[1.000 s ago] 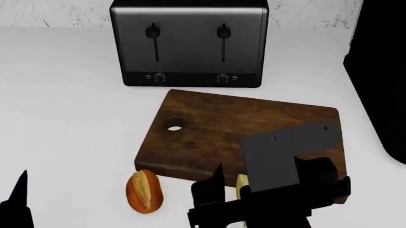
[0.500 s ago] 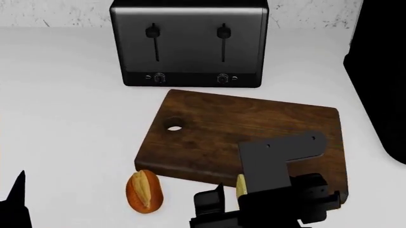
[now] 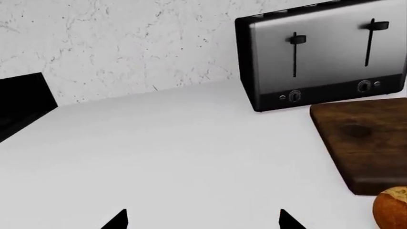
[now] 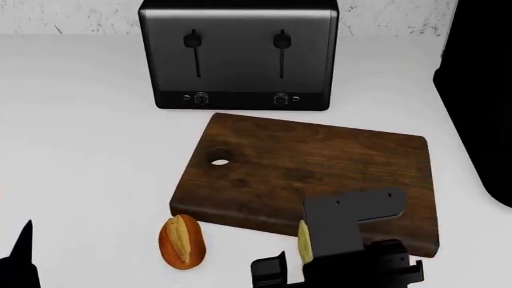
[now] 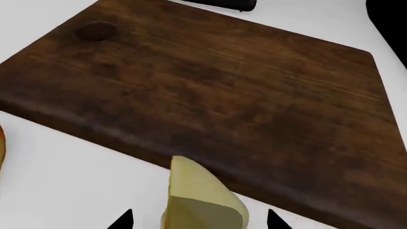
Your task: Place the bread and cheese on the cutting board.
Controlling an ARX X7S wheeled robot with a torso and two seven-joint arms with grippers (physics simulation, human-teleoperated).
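A: What differs from a second ago?
B: In the head view the right arm has slid down toward the bottom edge, so more of the board (image 4: 308, 171) is bare. Bread (image 4: 182, 241), cheese (image 4: 304, 241) and toaster (image 4: 238, 54) lie as before.

A: The right tool?
B: The right tool (image 5: 194, 219) is spread wide, its two tips either side of the cheese (image 5: 200, 198) and apart from it; it holds nothing. The left tool (image 3: 203, 220) is also spread, over bare tabletop (image 3: 178, 143).

A: Where are the things?
B: Both are on the tabletop, off the board: the cheese just beside its near edge, the bread near its left near corner.

A: Do the views differ?
B: The right wrist view shows part of the wedge, standing upright; the head view shows only a sliver beside the arm. The left wrist view catches just the bread's (image 3: 393, 210) edge.
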